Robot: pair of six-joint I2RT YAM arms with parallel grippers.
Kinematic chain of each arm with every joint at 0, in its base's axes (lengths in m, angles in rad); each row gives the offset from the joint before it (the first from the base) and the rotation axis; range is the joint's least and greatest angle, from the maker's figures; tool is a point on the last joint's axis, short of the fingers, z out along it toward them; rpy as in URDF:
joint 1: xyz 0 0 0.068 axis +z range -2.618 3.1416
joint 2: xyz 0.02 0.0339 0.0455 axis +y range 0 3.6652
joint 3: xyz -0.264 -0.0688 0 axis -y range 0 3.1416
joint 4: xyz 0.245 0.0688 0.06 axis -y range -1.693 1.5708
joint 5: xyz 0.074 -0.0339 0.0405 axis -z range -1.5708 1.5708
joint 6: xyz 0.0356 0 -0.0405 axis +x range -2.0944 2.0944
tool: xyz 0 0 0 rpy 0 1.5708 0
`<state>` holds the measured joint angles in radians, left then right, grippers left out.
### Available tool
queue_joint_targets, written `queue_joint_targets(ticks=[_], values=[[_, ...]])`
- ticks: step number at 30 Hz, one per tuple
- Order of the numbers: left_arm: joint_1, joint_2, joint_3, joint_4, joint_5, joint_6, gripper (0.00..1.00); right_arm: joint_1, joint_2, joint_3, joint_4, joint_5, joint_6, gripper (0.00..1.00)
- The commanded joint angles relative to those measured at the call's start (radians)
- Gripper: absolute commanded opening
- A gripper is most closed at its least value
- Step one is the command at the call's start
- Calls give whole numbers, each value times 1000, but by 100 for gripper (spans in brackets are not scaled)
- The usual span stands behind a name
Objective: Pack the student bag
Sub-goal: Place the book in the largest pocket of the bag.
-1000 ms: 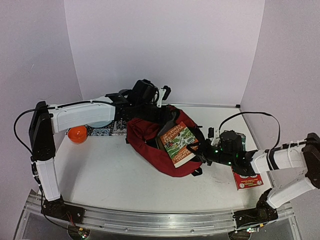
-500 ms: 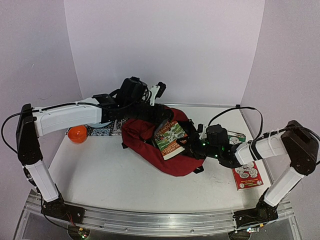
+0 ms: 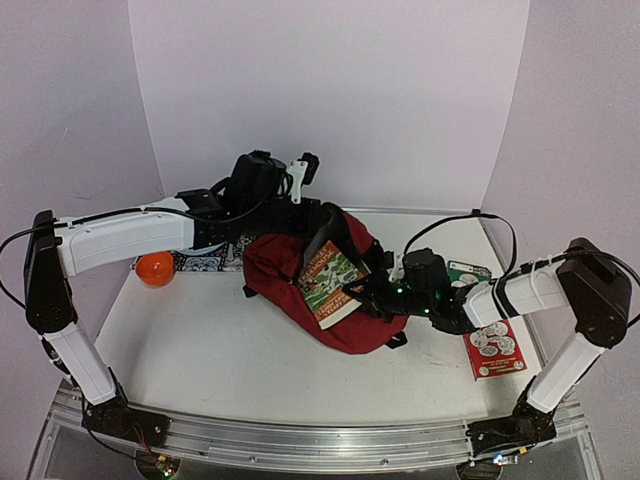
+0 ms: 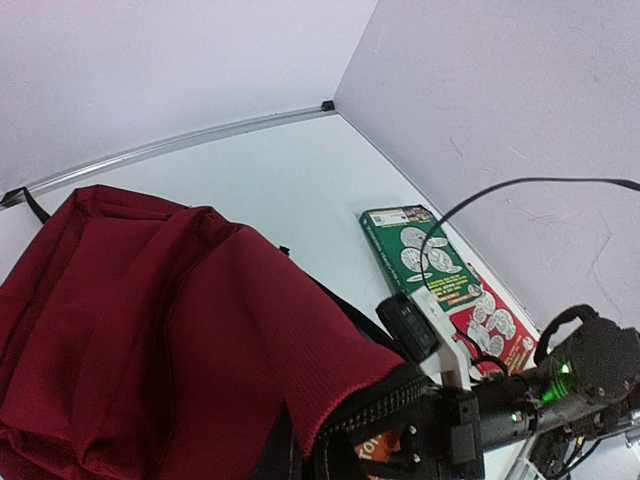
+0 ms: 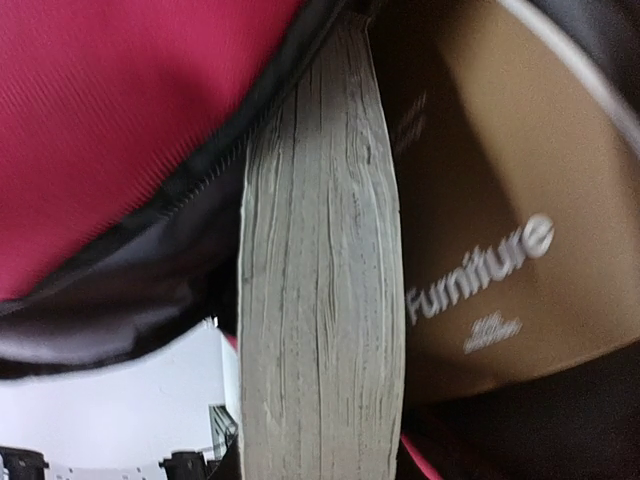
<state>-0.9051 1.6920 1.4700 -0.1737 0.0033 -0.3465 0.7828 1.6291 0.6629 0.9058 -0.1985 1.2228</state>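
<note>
Left gripper [image 3: 320, 220] sits closed at the 12 o'clock rim of the student bag [image 3: 285, 275], pinching the lip of the opening and holding it raised. Its fingers are out of sight in the left wrist view, where the red bag fills much of the left half.

Off at 9 o'clock an orange bowl [image 3: 154, 268] rests on the table [image 3: 200, 340]. Just beside it, a black-and-white patterned thing [image 3: 212, 262] is mostly hidden under the left arm — what it is I cannot tell.

The bag itself lies near the middle of the table, its mouth turned toward 3 o'clock. A book [image 3: 326, 280] with a green illustrated cover stands tilted in that mouth, partly inside.

The right gripper [image 3: 358, 296] is clamped on the book's 4 o'clock corner, jaws only as far apart as the book is thick. Its fingers do not show in the right wrist view — only the grey page edges [image 5: 320, 300] close up, red fabric [image 5: 130, 120] at 10 o'clock, and a blurred brown surface [image 5: 480, 250] printed "Furniture" at 3 o'clock, belonging to something I cannot make out.

At 3 o'clock on the table a green book [image 3: 468, 272] is partly covered by the right arm, and a red book [image 3: 493, 348] lies just beside it at 4 o'clock.
</note>
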Motion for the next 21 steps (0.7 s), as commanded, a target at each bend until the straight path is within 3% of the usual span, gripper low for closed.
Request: queue_joint_targets(ticks=[1, 7, 21], values=[[-6, -15, 36, 112, -61, -34, 0, 29, -12, -35, -5, -12, -3, 0], [-8, -44, -4, 116, 118, -12, 0, -10, -66, -56, -4, 88, -4, 0], [-8, -107, -96, 112, 273, 46, 0, -116, -13, 50, -16, 120, -11, 0]])
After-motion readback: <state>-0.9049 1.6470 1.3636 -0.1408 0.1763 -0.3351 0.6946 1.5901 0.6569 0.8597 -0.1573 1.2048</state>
